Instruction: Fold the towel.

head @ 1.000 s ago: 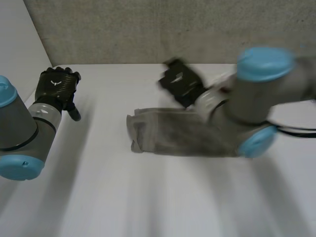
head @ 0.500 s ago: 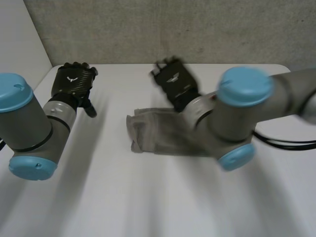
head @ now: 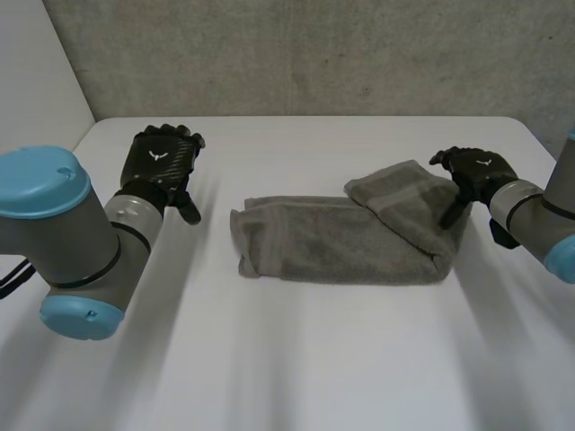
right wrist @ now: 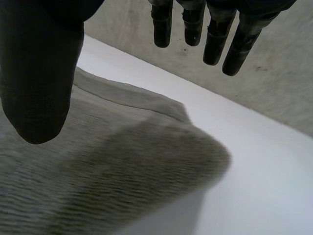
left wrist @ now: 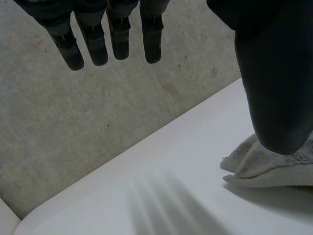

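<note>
1. White rectangular table (head: 296,359): wide bare surface in front of the towel and at both sides.
2. Grey terry towel (head: 314,247): mid-table, folded into a long band, right end turned back diagonally.
3. Left hand (head: 162,162): well left of the towel, fingers straight, empty.
4. Right hand (head: 476,171): at the towel's right end, fingers straight, gripping nothing.

I can read no words, numbers or labels anywhere. The back of my left hand (head: 162,162) carries a small white winged mark. My right hand (head: 476,171) bears a similar pale mark, too small to make out as letters.
</note>
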Motion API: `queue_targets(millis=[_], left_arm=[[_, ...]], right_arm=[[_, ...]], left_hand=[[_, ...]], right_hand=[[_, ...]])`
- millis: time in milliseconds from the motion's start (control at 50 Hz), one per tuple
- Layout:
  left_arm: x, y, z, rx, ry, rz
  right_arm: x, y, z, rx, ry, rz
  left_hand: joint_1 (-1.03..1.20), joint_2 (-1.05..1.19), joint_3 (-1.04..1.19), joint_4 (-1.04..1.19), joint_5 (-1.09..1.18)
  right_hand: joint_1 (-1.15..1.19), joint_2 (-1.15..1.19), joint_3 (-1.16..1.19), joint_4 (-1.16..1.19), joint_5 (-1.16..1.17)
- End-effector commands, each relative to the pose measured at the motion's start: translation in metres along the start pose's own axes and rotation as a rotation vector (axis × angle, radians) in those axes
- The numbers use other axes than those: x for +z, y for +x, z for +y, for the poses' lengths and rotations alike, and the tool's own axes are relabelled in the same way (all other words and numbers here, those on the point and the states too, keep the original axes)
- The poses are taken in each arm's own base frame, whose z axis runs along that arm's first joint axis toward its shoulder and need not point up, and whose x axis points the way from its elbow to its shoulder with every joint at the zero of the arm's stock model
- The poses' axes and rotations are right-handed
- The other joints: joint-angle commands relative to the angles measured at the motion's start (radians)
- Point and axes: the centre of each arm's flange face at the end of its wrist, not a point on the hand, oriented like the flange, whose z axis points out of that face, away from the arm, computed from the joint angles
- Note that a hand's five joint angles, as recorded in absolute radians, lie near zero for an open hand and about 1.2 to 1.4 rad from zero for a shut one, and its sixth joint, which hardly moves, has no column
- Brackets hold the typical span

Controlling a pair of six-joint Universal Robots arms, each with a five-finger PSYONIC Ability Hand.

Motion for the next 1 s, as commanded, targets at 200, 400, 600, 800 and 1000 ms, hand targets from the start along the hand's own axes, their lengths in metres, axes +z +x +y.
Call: queue_targets(millis=[200,400,600,800,1000], left_arm=[[-0.001,0.005,0.009,0.002,-0.025,0.013],[-0.001,0.008,0.014,0.002,-0.038,0.02],[-0.001,0.007,0.014,0.002,-0.038,0.019],[-0.001,0.008,0.014,0.002,-0.038,0.02],[-0.006,0.016,0.013,0.004,-0.039,0.042]], right_arm=[[0.015,-0.024,0.029,0.397,-0.069,-0.076],[0.027,-0.033,0.05,0.419,-0.104,-0.07],[0.029,-0.041,0.052,0.399,-0.105,-0.084],[0.009,-0.045,0.028,0.331,-0.034,-0.086],[-0.027,-0.049,0.017,0.221,-0.034,-0.123]], left_hand=[[-0.104,-0.062,-0.052,-0.059,-0.045],[-0.104,-0.062,-0.052,-0.059,-0.045],[-0.104,-0.062,-0.052,-0.059,-0.045],[-0.104,-0.062,-0.052,-0.059,-0.045],[-0.104,-0.062,-0.052,-0.059,-0.045]], right_hand=[[0.098,0.084,-0.044,-0.076,0.097],[0.286,0.272,-0.044,-0.076,0.285],[0.926,0.912,-0.044,-0.076,0.925],[1.16,1.146,-0.044,-0.076,1.159],[1.16,1.146,-0.044,-0.076,1.159]])
